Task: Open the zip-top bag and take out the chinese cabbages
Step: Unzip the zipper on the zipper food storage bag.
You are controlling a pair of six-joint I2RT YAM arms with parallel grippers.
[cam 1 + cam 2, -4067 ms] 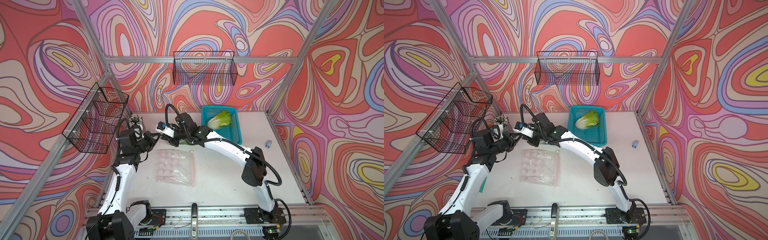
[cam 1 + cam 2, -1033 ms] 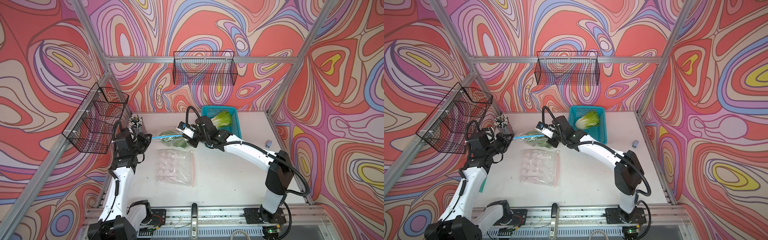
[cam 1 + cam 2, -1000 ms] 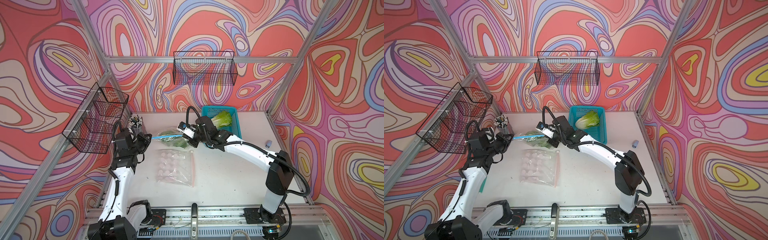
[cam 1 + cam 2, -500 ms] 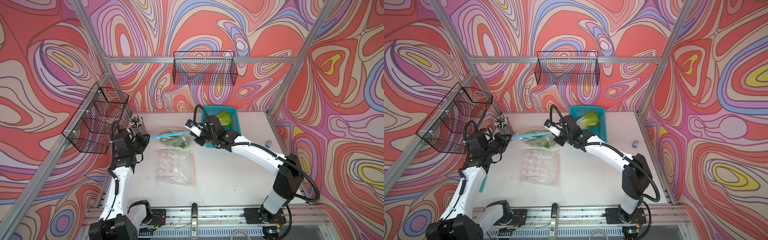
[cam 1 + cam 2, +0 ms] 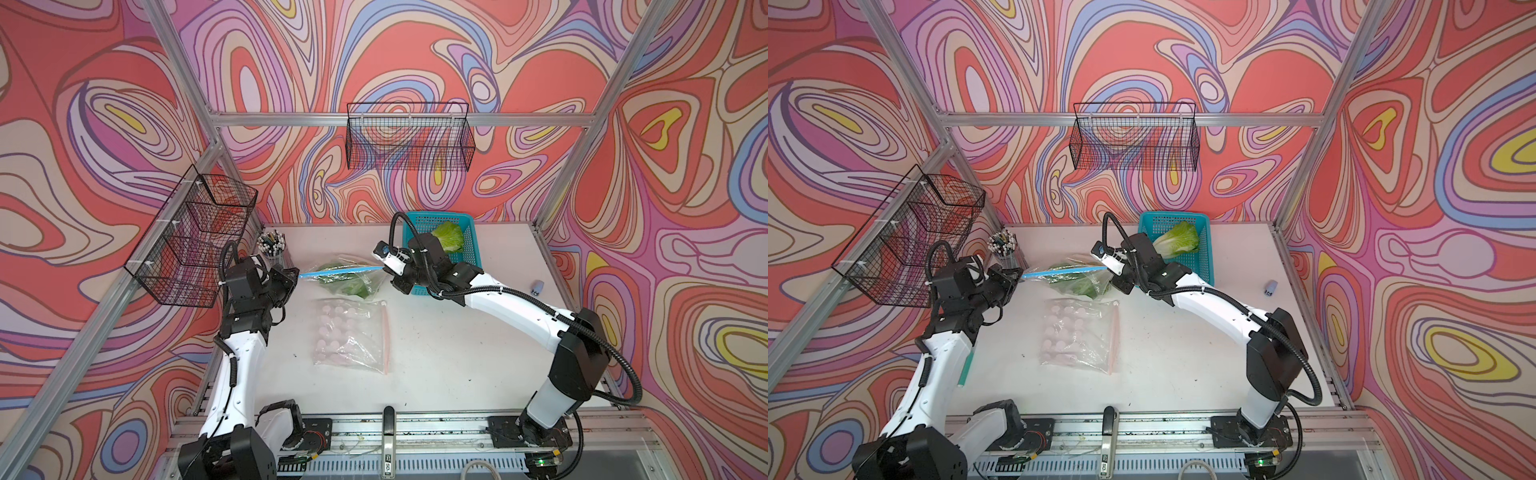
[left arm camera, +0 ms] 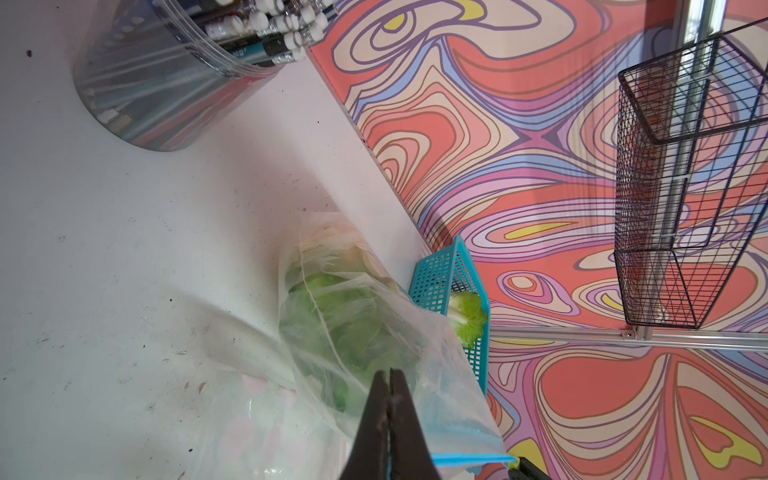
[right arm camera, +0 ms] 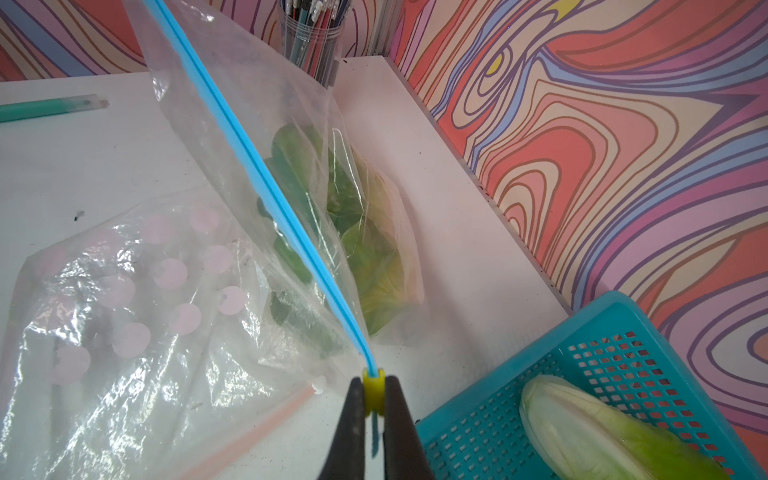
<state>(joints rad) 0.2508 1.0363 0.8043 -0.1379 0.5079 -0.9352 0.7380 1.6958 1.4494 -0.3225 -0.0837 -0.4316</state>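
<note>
Rightward travel of the right arm is the change: its jaws, formerly close to the left arm, now sit near the teal perforated plastic basket [image 5: 468, 249]. The left arm is nearly where it was. This draws the blue zip strip [image 5: 338, 271] of the clear zip-top bag [image 5: 353, 282] taut between the two arms.

Read this as the slider having run most of the seal's length, so the opening step is probably almost complete. You cannot confirm it here, because the two lips lie together under tension and no gap shows.

**Jaw state**
- Right jaws: clamped on the small yellow zip slider [image 7: 372, 388], at the basket end of the strip.
- Left jaws: pressed together on the opposite end of the bag's top edge, anchoring it.

**Location of the task items**
- The pale-based, yellow-green chinese cabbages [image 7: 365, 257] are mostly inside the bag, whose lower part sags onto the white tabletop [image 5: 436, 353]. Their number cannot be read through the film.
- One cabbage head [image 5: 1177, 243] already lies in the basket.

A second clear bag holding pink discs [image 5: 347, 332] lies flat just in front. Neither arm is holding it.
</note>
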